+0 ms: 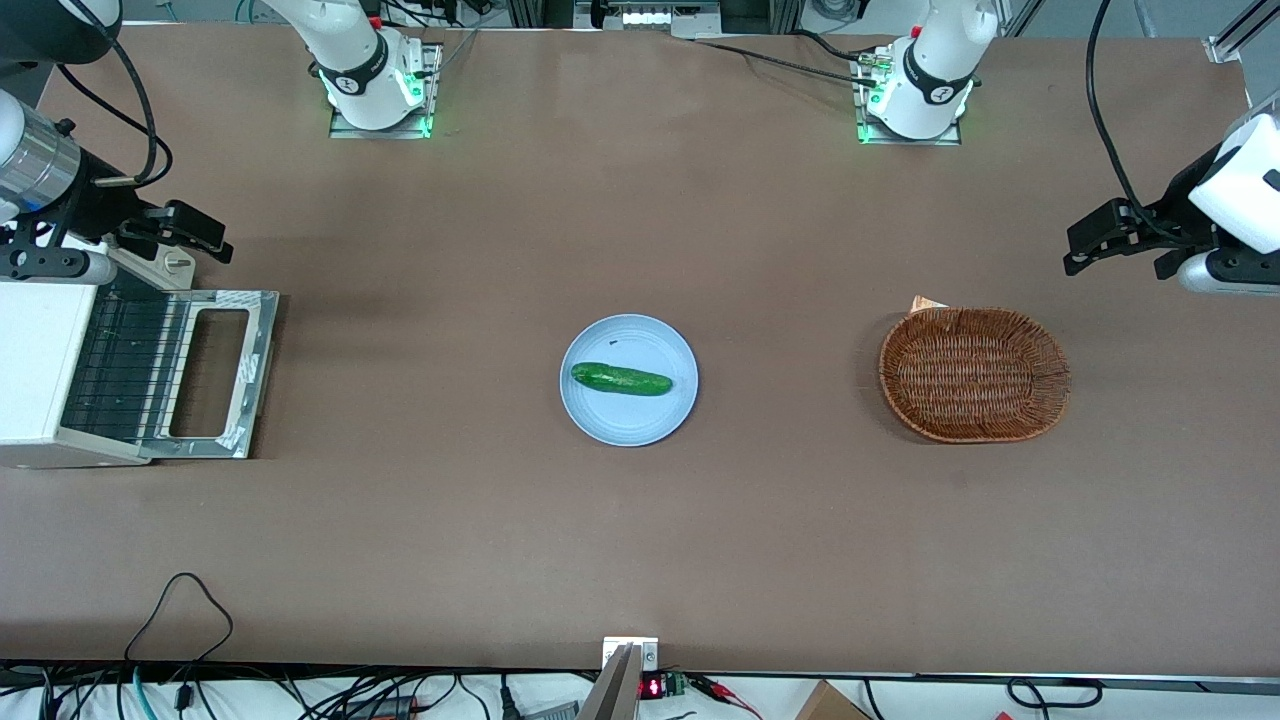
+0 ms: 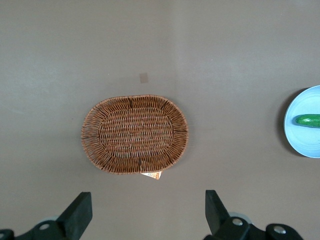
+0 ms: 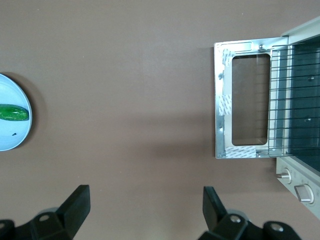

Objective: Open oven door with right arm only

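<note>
The white toaster oven [image 1: 40, 370] stands at the working arm's end of the table. Its oven door [image 1: 260, 370] is swung down and lies flat on the table in front of the oven, window facing up, with the wire rack [image 1: 130, 370] showing in the mouth. The silver bar handle does not show. The door also shows in the right wrist view [image 3: 223, 115], beside the oven [image 3: 305, 165]. My right gripper [image 1: 200, 235] hangs above the table, a little farther from the front camera than the door, apart from it. It is open and empty in the right wrist view [image 3: 145, 200].
A light blue plate [image 1: 600, 415] with a green cucumber [image 1: 620, 379] sits mid-table; it also shows in the right wrist view [image 3: 7, 137]. A brown wicker basket [image 1: 973, 374] lies toward the parked arm's end. Cables run along the table's front edge.
</note>
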`<action>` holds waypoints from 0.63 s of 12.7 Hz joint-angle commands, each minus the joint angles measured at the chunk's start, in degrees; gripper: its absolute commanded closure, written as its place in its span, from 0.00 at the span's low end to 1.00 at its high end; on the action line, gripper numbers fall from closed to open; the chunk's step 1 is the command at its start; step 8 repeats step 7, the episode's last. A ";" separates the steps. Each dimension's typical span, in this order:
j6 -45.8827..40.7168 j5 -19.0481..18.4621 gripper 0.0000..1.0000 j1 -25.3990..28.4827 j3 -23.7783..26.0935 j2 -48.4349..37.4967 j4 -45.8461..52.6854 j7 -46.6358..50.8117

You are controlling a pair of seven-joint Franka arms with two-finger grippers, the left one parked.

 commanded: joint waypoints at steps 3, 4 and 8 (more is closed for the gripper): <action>0.35 -2.39 0.00 -0.02 0.25 0.63 0.91 -0.77; 0.35 -2.56 0.00 -0.02 0.25 0.63 0.91 -0.77; 0.35 -2.21 0.00 -0.11 0.25 0.63 0.91 -0.86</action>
